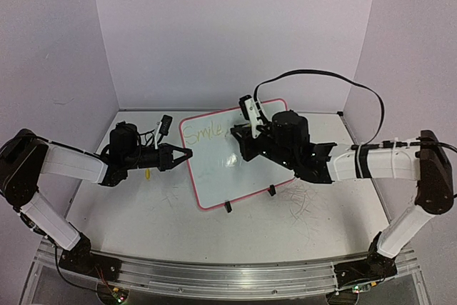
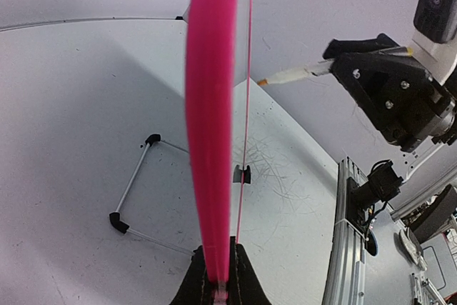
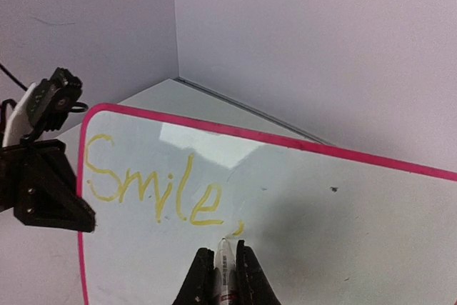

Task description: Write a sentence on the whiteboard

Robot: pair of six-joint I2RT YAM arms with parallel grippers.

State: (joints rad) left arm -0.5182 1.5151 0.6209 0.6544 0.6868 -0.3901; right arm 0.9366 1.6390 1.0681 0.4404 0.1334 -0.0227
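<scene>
1. The whiteboard (image 1: 228,176) stands near the middle of the table (image 1: 143,212), leaning back a little. It is a glossy white panel with a thin pink-red frame and rounded corners.
2. Two small black clip feet (image 1: 228,207) sit along the whiteboard's lower edge, touching the table.
3. The sentence (image 3: 153,191) runs across the whiteboard's upper left corner. It is in thin yellow-green handwriting, and all that shows of it is "Smile,".
4. It is faint from above, but clear in the right wrist view, with a bright glare patch just above it.
5. The left gripper (image 1: 187,153) is at the whiteboard's left edge. Its fingers are closed on the pink frame, which runs straight up from between them in the left wrist view.
6. The right gripper (image 3: 223,249) is in front of the whiteboard's face, just below the writing, pinching a marker (image 3: 226,273).
7. The marker's tip sits right under the comma, at the whiteboard's surface. I cannot tell whether it actually touches.
8. Thin scribbled marks (image 1: 303,201) cover the table to the right of the whiteboard.
</scene>
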